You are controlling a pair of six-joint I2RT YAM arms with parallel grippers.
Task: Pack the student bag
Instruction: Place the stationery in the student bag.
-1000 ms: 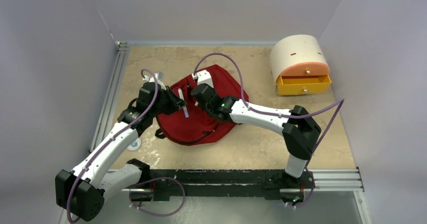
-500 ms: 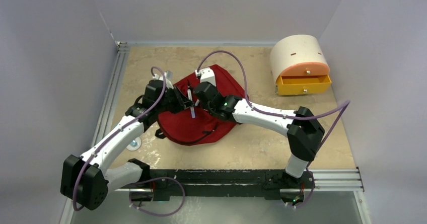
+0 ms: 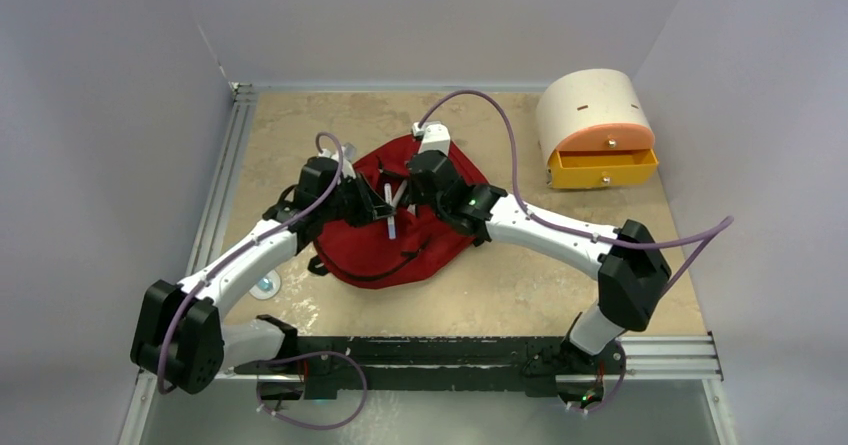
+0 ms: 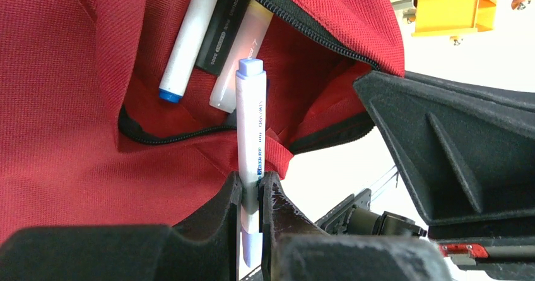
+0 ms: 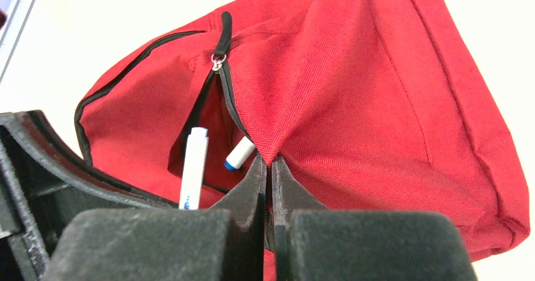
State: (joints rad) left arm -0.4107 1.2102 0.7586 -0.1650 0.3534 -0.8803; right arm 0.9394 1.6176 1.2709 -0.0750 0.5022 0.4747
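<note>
Above the table (image 3: 520, 295), left gripper (image 4: 251, 183) clamps a pen (image 4: 250, 117); right gripper (image 5: 269, 165) pinches student bag (image 5: 353, 85).

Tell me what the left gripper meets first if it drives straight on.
Probably the open zip pocket of the dark red fabric backpack: the left gripper aims its clamped white pen at the markers inside; depth unclear.

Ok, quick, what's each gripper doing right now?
Left gripper: closed, holding a pen.
Right gripper: closed, pinching the bag beside its open pocket.
</note>
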